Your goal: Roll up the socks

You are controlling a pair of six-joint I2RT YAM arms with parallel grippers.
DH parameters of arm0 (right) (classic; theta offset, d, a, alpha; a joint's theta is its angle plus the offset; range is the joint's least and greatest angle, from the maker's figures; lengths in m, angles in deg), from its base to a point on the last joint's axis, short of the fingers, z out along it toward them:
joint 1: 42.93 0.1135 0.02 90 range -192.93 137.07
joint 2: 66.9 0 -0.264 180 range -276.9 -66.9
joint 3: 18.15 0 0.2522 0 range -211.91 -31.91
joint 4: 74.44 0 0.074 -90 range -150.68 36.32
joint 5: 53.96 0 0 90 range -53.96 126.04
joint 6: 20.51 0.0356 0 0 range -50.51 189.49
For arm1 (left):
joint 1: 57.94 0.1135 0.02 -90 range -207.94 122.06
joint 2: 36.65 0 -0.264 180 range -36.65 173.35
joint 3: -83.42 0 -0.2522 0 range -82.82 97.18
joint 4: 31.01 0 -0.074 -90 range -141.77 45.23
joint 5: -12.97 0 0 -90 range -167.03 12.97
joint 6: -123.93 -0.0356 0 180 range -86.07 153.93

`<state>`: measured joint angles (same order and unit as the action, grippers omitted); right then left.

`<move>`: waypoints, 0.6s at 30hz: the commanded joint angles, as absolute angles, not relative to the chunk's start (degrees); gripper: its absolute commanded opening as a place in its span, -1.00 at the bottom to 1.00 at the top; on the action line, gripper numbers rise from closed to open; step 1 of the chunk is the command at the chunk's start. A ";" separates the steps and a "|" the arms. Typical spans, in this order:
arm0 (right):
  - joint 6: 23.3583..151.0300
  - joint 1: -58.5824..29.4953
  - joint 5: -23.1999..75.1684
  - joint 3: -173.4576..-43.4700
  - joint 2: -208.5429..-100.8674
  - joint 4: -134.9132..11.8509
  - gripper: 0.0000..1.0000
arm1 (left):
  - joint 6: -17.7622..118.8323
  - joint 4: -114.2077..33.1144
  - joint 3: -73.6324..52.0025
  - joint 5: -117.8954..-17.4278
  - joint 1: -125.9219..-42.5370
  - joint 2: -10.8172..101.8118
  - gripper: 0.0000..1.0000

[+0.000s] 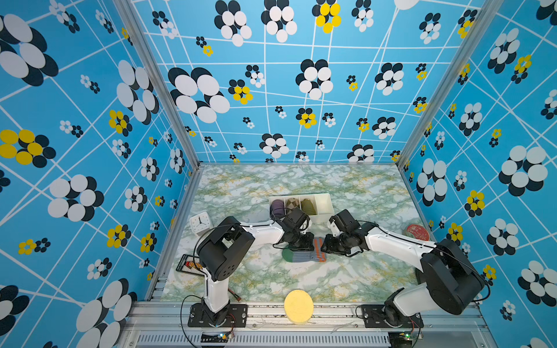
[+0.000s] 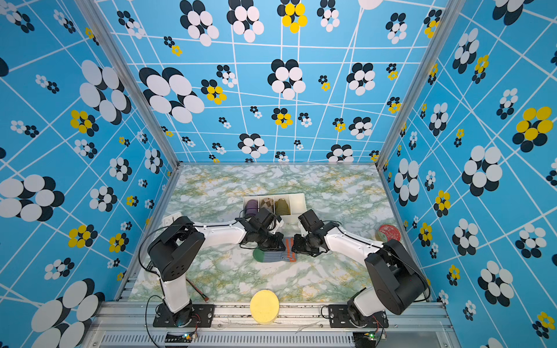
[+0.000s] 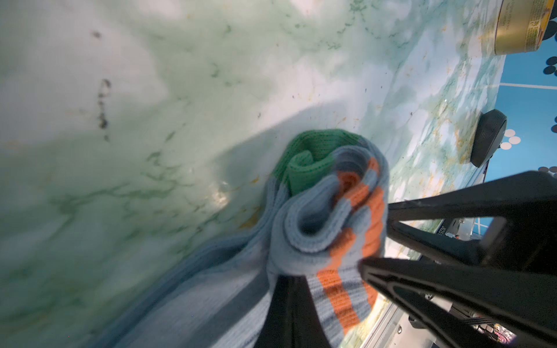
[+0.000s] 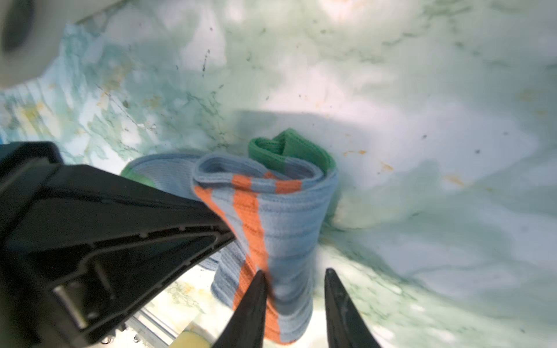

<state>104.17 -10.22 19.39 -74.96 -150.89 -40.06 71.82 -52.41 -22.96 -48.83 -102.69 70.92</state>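
On the far left of the green-veined marble table (image 1: 259, 183), a small white square clock (image 1: 200, 223) sits well apart from the work, so I leave it be. Next comes my left claw (image 4: 211, 229), closed and pinching the pair of grey-blue ribbed socks with green toes and orange stripes (image 1: 301, 257), which lie at the middle of the table between my two arms. I judge that pinch is there to anchor the coil. In the wrist views a green toe is curled into the centre with striped fabric wrapped round it, while a flat length with another green end lies on the table toward the left arm. The roll looks partly made, not yet finished.

Behind the socks stands a white divided tray (image 1: 325, 201) holding purple, checkered and olive rolls, its right-hand compartment bare; probably where this pair belongs.

To the right, my right claw (image 4: 294, 280) stands parted around the orange-striped cuff end. One finger (image 4: 256, 301) touches the fabric and the other is clear of it, so it grips nothing. Further right, a round red tin (image 1: 417, 232) sits near the wall.
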 commanded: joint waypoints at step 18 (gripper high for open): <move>107.39 -12.18 24.34 -72.28 -149.26 -38.41 -0.50 | 70.60 -55.75 -23.05 -50.87 -103.19 71.46 -1.00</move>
